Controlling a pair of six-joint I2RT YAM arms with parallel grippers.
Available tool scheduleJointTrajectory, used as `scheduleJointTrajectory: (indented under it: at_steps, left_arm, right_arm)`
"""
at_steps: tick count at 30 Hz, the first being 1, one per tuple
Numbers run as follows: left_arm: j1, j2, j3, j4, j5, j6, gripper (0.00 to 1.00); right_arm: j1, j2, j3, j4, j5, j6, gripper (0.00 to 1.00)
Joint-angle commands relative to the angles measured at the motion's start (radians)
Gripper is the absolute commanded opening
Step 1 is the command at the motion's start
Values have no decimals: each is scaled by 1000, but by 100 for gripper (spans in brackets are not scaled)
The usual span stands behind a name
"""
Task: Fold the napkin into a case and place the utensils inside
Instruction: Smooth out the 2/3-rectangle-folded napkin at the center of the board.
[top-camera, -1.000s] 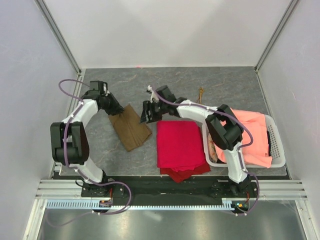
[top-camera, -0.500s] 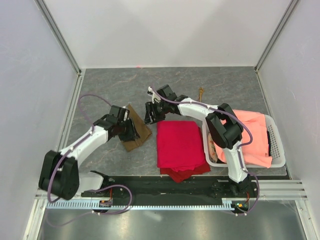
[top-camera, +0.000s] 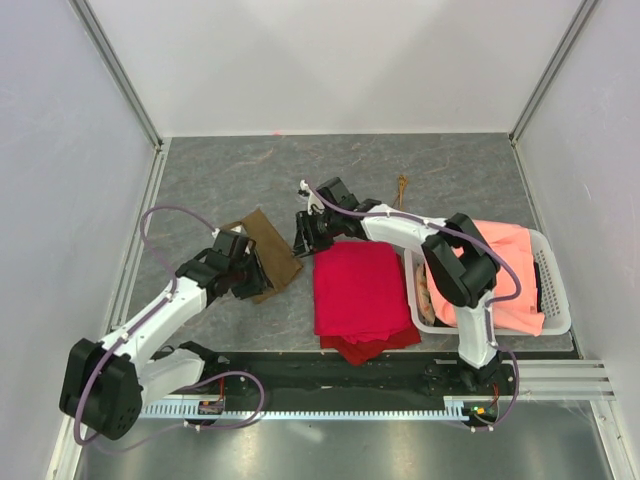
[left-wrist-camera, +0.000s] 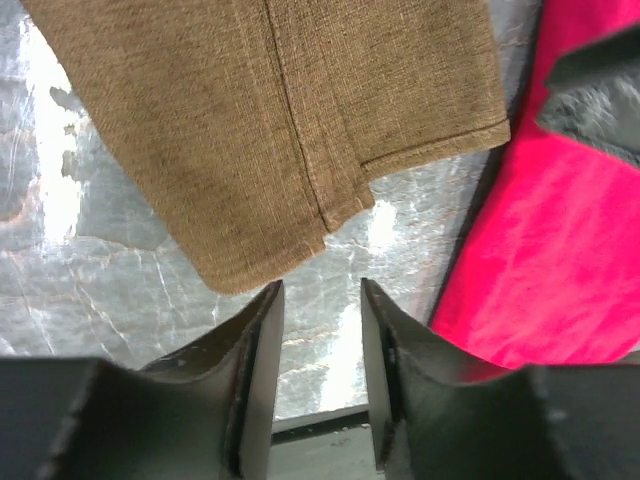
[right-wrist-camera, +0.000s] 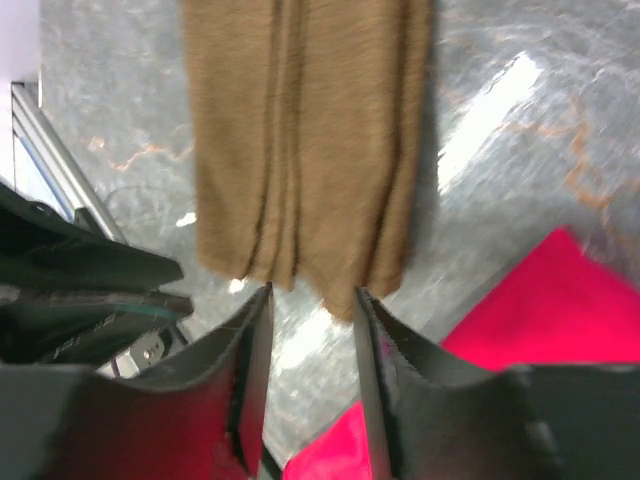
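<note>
The olive-brown napkin (top-camera: 272, 240) lies folded into a narrow strip on the grey table, left of centre. My left gripper (top-camera: 258, 277) covers its near end; in the left wrist view the napkin (left-wrist-camera: 270, 120) lies just beyond the left gripper (left-wrist-camera: 320, 290), whose jaws are open and empty. My right gripper (top-camera: 301, 243) stands at the strip's right side. In the right wrist view the napkin's (right-wrist-camera: 300, 140) hemmed edge just reaches the tips of the right gripper (right-wrist-camera: 313, 293), open with a clear gap. The gold utensils (top-camera: 402, 188) lie far back, right of centre.
A bright red cloth (top-camera: 358, 290) lies flat right of the napkin, close to both grippers. A white basket (top-camera: 556, 272) at the right holds a salmon-orange cloth (top-camera: 500, 260). A metal rail runs along the table's left edge.
My left arm swung from the napkin's far end round to its near end and its jaws widened. The right gripper shifted slightly nearer and its jaws narrowed.
</note>
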Motion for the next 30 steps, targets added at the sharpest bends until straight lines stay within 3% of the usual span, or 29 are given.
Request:
scheduleJointTrajectory:
  at_steps: [1, 6, 13, 30]
  left_arm:
    - [13, -86, 4, -9, -37, -103, 39]
    - [137, -149, 22, 0, 90, -165, 32]
    - [274, -126, 56, 18, 221, -131, 29]
    - [308, -100, 39, 44, 284, -125, 28]
  right_arm:
    - [48, -144, -55, 28, 90, 6, 52]
    - [117, -86, -48, 49, -1, 61, 50]
    - [173, -3, -60, 161, -34, 161, 46]
    - [202, 81, -85, 268, -43, 225, 40]
